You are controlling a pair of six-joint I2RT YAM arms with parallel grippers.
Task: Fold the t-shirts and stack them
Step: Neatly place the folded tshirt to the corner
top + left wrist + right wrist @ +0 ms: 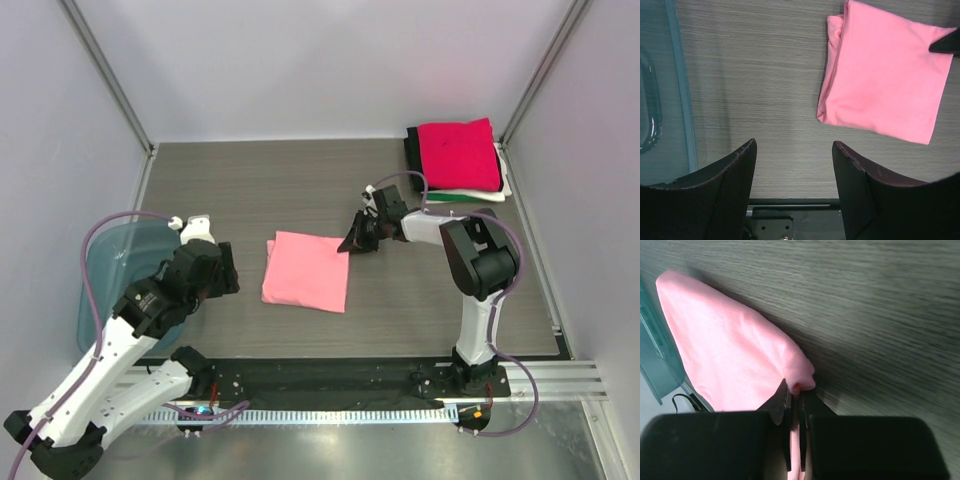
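Mid-frame on table: pink shirt, folded to a flat near-square, edges fairly even, layers showing at its left side.
R gripper: jaws pinched tight on shirt's upper-right corner, thin bit of cloth between them.
L gripper: jaws wide apart, nothing held, left of shirt, not touching.
Upper right: stack, magenta on top, black/white/green under.
Step, prob.: carry shirt to stack.
Tip: lift slow. W/ one corner held the fold may drop open, so L could take the opp. edge.

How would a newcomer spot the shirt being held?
Look at the middle of the grey table: a light pink shirt lies folded flat, one corner pinched by the right gripper. Unlike the stacked shirts in the far right corner, it lies alone.
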